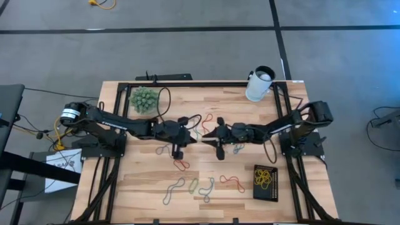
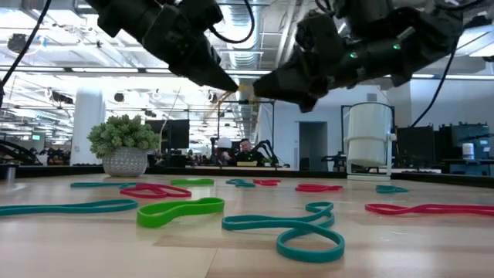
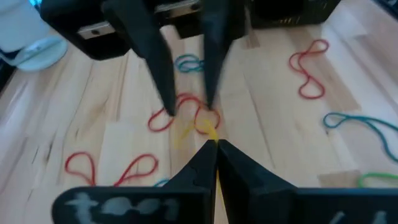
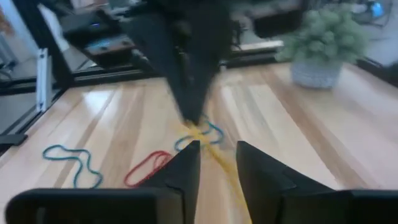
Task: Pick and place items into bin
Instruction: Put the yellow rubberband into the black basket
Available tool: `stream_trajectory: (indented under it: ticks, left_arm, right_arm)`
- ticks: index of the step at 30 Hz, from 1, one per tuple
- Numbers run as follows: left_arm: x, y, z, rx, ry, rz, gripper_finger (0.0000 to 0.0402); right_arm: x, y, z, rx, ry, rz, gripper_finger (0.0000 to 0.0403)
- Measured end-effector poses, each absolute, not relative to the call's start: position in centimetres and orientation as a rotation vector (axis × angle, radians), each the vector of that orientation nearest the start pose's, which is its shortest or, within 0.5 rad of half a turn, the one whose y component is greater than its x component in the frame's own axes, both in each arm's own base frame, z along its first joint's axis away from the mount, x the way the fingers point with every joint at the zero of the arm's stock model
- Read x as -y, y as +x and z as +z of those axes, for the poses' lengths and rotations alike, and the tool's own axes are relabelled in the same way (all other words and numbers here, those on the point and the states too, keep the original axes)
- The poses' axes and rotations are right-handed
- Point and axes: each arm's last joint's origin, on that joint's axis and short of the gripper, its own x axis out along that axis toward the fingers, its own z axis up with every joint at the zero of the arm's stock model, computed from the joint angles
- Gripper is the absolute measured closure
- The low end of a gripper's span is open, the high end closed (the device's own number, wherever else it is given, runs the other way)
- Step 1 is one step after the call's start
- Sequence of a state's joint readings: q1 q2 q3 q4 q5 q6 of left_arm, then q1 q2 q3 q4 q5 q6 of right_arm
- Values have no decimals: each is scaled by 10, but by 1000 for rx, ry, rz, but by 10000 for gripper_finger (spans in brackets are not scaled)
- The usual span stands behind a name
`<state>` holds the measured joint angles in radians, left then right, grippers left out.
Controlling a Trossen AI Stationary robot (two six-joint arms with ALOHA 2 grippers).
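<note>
Left end effector: closed, pinching one end of a yellow band, raised over the middle of the bench.
Right end effector: fingers parted, tip to tip with the left one, the yellow band running between its fingers; judged a handover in mid-air, so the arm nearer the bin can carry it.
Bin: black tray near the bench's front right corner, already holding yellow bands.
Loose bands: red, green and blue loops scattered over the middle and front of the bench.
Bystanders: plant and white cup along the back edge, clear of the work.
</note>
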<state>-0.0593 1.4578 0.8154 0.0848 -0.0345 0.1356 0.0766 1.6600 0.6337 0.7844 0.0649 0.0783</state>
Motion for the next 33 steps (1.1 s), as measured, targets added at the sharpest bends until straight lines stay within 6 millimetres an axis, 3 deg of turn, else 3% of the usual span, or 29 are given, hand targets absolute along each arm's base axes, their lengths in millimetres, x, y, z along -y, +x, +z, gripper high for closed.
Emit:
stream_trajectory:
  ticks: [9,16,25,33]
  left_arm:
    - [16,303,214,-578,174,-23,401]
    - [16,303,214,-579,174,-24,401]
    - [16,303,213,-582,174,-23,401]
    - [15,303,213,-581,173,-22,401]
  right_arm:
    - [-25,343,167,-300,47,-3,248]
    - [-25,356,159,-390,36,-23,243]
    - [-24,355,171,-416,35,-26,288]
    - [-25,355,170,-421,34,-25,368]
